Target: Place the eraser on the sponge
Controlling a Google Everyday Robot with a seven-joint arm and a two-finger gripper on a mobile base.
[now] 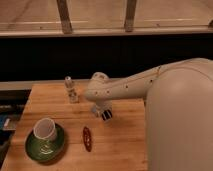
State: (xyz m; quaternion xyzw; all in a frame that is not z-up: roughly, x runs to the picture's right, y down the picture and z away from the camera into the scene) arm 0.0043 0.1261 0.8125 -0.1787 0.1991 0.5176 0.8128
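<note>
My arm reaches in from the right over the wooden table (125,145). The gripper (104,113) hangs at its left end, just above the table's middle. It is shut on the eraser (107,116), a small black block with a white stripe that shows below the wrist. The sponge is partly hidden under the wrist and gripper, and I cannot tell whether the eraser touches it.
A white cup (45,129) lies tilted on a green plate (35,150) at the front left. A slim dark red object (87,138) lies beside the plate. A small shaker (71,90) stands near the back edge. A dark wall runs behind the table.
</note>
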